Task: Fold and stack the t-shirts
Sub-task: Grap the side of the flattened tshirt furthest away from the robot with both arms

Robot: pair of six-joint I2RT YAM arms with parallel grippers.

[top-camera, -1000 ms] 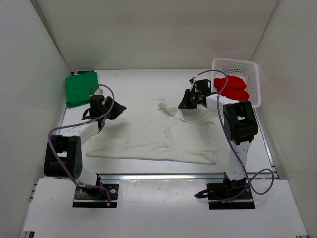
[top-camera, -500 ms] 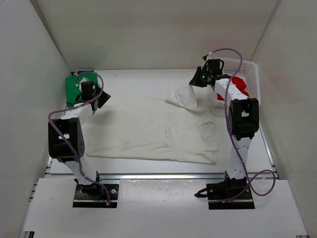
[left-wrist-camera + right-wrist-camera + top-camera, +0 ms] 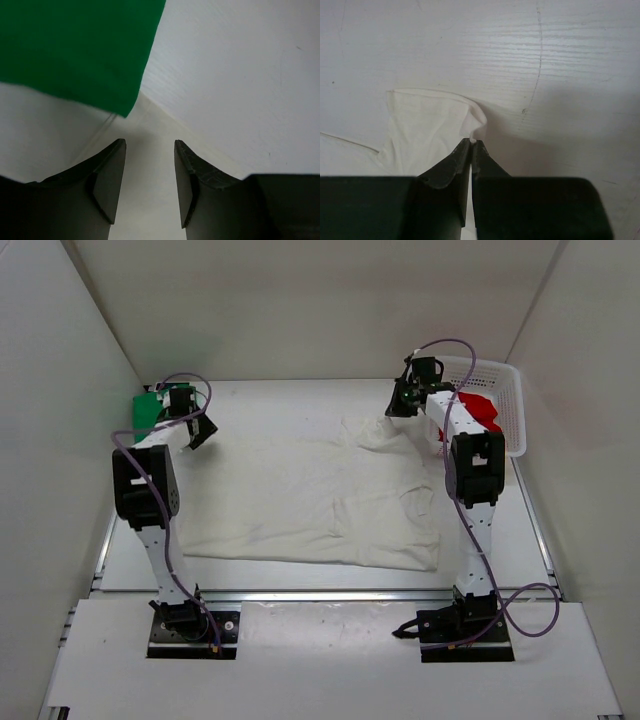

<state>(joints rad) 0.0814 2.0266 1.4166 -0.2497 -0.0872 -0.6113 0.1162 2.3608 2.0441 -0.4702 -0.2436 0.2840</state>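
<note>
The off-white t-shirt [image 3: 310, 500] lies spread out across the middle of the table. My right gripper [image 3: 393, 408] is at the shirt's far right corner, shut on a small pinch of the cloth [image 3: 472, 135], with the sleeve [image 3: 425, 125] stretching out to its left. My left gripper [image 3: 197, 429] hovers at the shirt's far left corner, open, with nothing between its fingers [image 3: 112, 170]. The folded green t-shirt [image 3: 150, 412] sits just beyond it, and its edge [image 3: 75, 45] fills the upper left of the left wrist view. The red t-shirt [image 3: 482, 416] lies in the basket.
A white mesh basket [image 3: 495, 375] stands in the far right corner, close behind the right gripper. White walls enclose the table on the left, back and right. A metal rail [image 3: 320, 593] runs along the near edge in front of the arm bases.
The right gripper has kept hold of the shirt corner and drawn it farther back and slightly to the right. The left arm swung to the far left, its jaws widening.
</note>
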